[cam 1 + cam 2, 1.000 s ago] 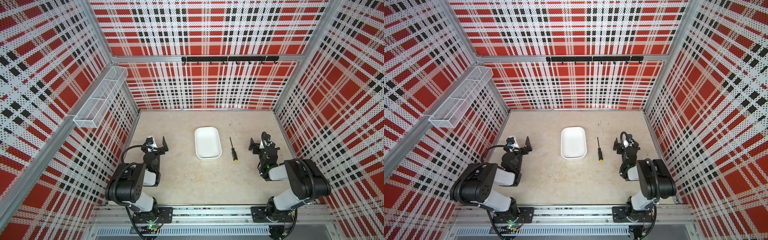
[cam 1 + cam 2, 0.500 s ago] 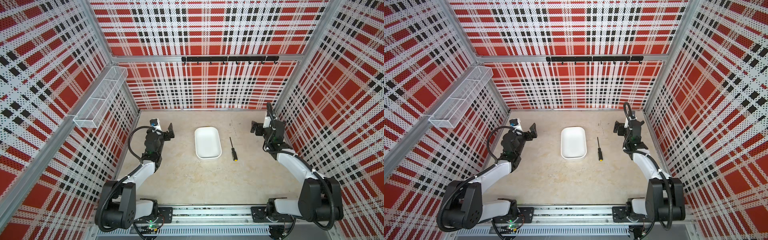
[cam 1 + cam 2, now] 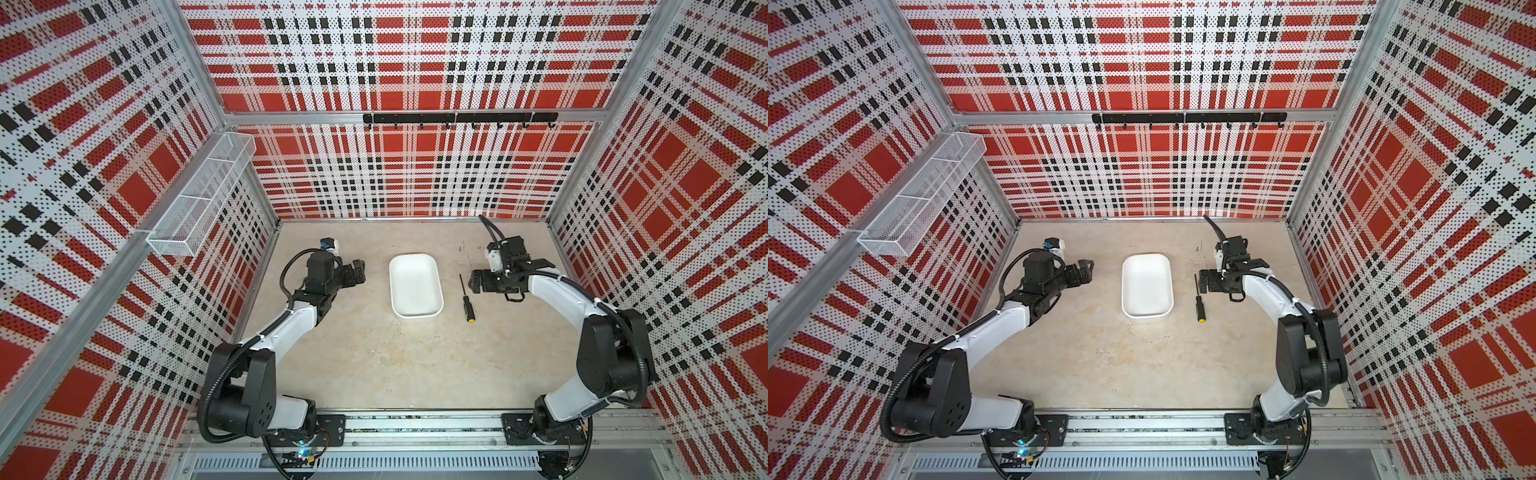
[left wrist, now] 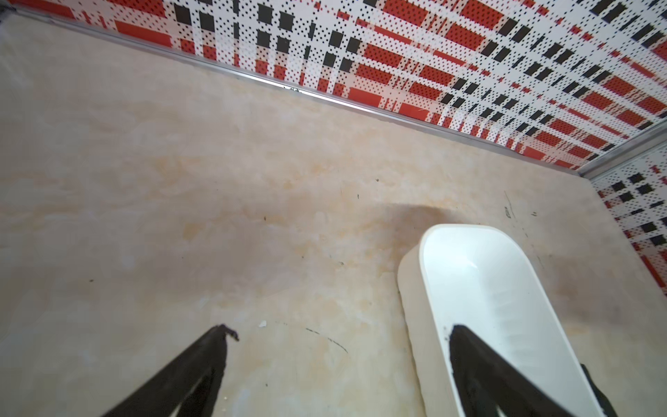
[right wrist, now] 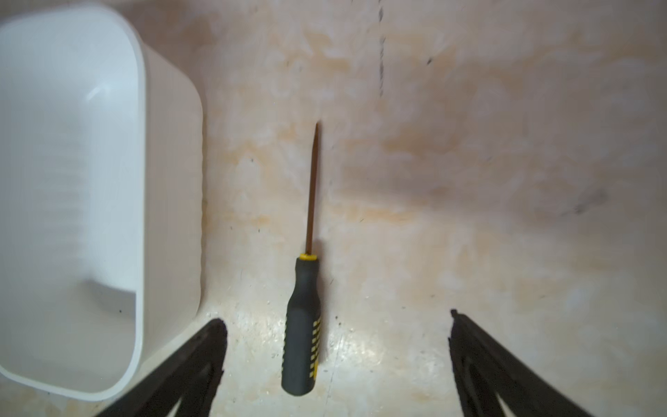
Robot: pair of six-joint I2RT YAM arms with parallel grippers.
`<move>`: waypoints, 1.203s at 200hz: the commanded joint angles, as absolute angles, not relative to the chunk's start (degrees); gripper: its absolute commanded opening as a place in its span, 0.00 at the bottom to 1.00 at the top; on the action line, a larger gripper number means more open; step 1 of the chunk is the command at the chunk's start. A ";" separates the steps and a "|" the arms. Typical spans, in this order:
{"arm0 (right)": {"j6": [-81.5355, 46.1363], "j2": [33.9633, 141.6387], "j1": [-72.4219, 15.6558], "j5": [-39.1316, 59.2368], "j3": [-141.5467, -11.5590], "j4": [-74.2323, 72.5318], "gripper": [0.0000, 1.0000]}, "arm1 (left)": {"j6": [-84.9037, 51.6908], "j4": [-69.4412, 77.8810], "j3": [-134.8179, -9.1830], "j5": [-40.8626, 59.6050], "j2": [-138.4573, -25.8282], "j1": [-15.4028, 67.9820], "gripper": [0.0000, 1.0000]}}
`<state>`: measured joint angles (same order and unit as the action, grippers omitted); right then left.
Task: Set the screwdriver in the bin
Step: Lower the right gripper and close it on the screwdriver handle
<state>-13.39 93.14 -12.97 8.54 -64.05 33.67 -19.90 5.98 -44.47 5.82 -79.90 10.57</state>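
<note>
Both arms have swung inward since half a second ago. The right end effector (image 3: 476, 286) is now just beside the screwdriver (image 3: 466, 297), and the left end effector (image 3: 358, 272) is nearer the bin (image 3: 415, 286). Screwdriver and bin unmoved.

- **Screwdriver:** flat on the desk (image 3: 395, 365), right of the bin, parallel to its long side. A narrow strip of bare desk lies between them. Tip toward the back wall.
- **Open room:** wide bare desk in front of both things.
- **Right end effector:** jaws spread wide, holding nothing, touching nothing.
- **Left end effector:** also wide apart and empty, left of the bin with a gap.
- **Right wrist view:** handle lies between the two fingers, with yellow stripes on the grip that the top views don't resolve.
- **Left wrist view:** bin's side wall and smooth inside.
</note>
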 commanded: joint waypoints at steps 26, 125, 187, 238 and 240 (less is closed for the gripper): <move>-17.60 95.14 -16.95 8.44 -61.17 32.96 0.98 | -24.71 5.71 -40.02 8.17 -80.41 10.54 0.98; -20.03 102.15 -20.68 4.21 -65.23 34.47 0.86 | -24.52 7.15 -39.56 12.65 -83.23 10.33 0.98; -19.99 104.04 -21.36 2.29 -66.01 35.76 0.75 | -23.61 6.76 -39.37 12.55 -82.15 10.28 0.98; -19.51 106.34 -21.62 2.44 -66.97 37.88 0.55 | -23.21 6.15 -39.02 12.15 -81.30 10.20 0.98; -19.47 106.34 -21.64 2.43 -66.93 37.88 0.55 | -23.16 6.09 -39.09 12.13 -81.30 10.20 0.98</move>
